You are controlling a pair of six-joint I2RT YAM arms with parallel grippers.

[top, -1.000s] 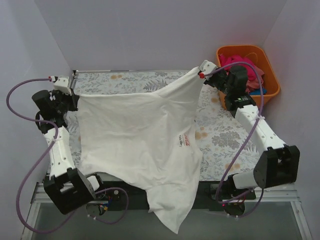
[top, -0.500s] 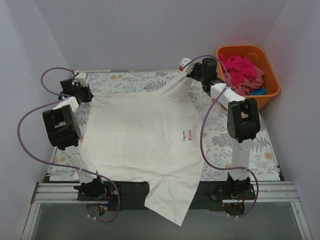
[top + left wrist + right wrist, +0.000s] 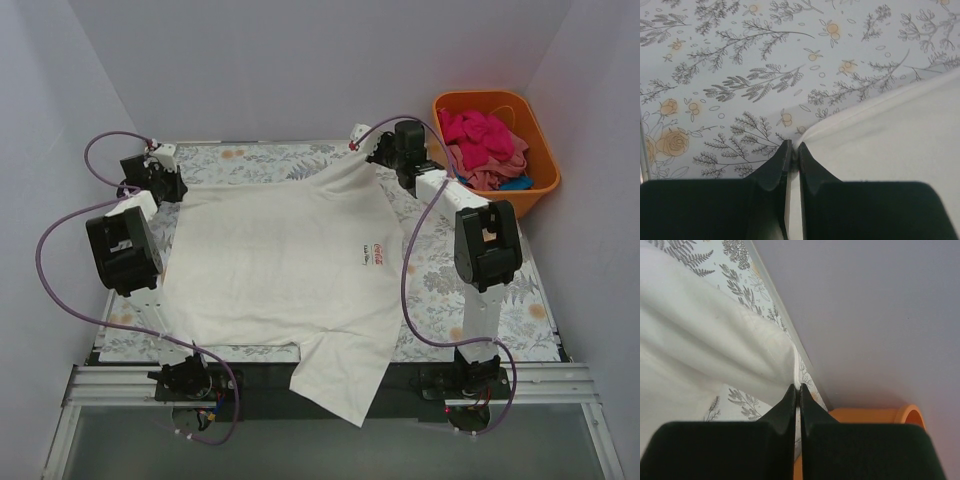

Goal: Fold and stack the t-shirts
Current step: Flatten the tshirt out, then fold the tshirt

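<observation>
White t-shirt [image 3: 280, 270] lies spread on the flowered table [image 3: 440, 290], left of the orange tub [image 3: 540, 172], with its lower part hanging over the near table edge. The left pincer [image 3: 794, 145] is clenched on the far corner away from the tub. The right pincer [image 3: 799, 386] is clamped on the far corner nearest the tub, holding it off the table. Bunched pink t-shirts [image 3: 483, 135] lie inside the tub.

T-shirt [image 3: 280, 265] lies on table [image 3: 440, 275]; tub [image 3: 546, 184] far right.
</observation>
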